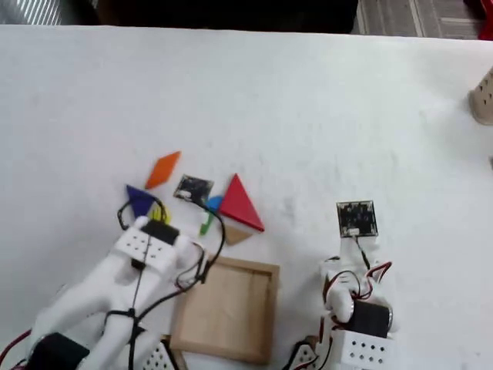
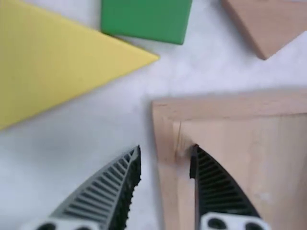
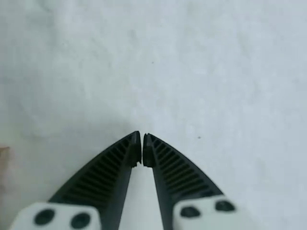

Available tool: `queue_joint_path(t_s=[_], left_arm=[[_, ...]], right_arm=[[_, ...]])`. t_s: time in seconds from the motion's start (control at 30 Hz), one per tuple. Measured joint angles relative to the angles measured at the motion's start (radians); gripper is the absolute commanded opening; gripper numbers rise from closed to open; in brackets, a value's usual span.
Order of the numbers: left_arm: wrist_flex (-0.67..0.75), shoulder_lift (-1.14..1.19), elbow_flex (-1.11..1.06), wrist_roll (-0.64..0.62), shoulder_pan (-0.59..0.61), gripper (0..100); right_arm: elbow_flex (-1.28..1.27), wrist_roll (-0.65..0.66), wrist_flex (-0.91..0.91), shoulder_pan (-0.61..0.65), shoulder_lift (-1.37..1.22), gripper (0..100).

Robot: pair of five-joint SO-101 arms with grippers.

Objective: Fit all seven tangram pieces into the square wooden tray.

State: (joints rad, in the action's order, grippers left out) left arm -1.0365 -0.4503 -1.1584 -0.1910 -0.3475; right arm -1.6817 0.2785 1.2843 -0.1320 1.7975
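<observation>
The square wooden tray (image 1: 231, 312) lies near the front of the table with nothing in it. My left gripper (image 2: 165, 157) is open at the tray's far left corner (image 2: 165, 112). One finger (image 2: 117, 184) is outside the rim and the other (image 2: 208, 184) is inside. Just beyond the corner lie a yellow triangle (image 2: 53, 57), a green piece (image 2: 146, 19) and a plain wooden triangle (image 2: 266, 24). Farther back are a red triangle (image 1: 240, 204), a light blue piece (image 1: 215, 203), a blue triangle (image 1: 139, 199) and an orange parallelogram (image 1: 163, 169). My right gripper (image 3: 142, 139) is shut over bare table.
The right arm (image 1: 356, 308) stands to the right of the tray. A pale perforated object (image 1: 484, 96) sits at the table's right edge. The white tabletop (image 1: 308, 108) stretches wide behind the pieces.
</observation>
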Motion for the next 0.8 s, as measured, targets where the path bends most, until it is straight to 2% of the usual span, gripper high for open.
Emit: queue_joint_path(t_s=[0.13, 0.2, 0.47, 0.8], left_arm=[[-0.002, 0.104, 0.071, -0.008, -0.008, 1], [-0.002, 0.15, 0.107, -0.009, -0.014, 4], [0.005, 0.245, 0.196, -0.021, -0.008, 2], [0.011, 0.311, 0.308, -0.02, 0.19, 2]], right_arm=[[0.0, 0.0, 0.0, -0.002, 0.0, 1.8], [0.0, 0.0, 0.0, -0.008, 0.0, 1.8], [0.0, 0.0, 0.0, -0.028, 0.0, 1.8], [0.0, 0.0, 0.0, -0.04, 0.0, 1.8]])
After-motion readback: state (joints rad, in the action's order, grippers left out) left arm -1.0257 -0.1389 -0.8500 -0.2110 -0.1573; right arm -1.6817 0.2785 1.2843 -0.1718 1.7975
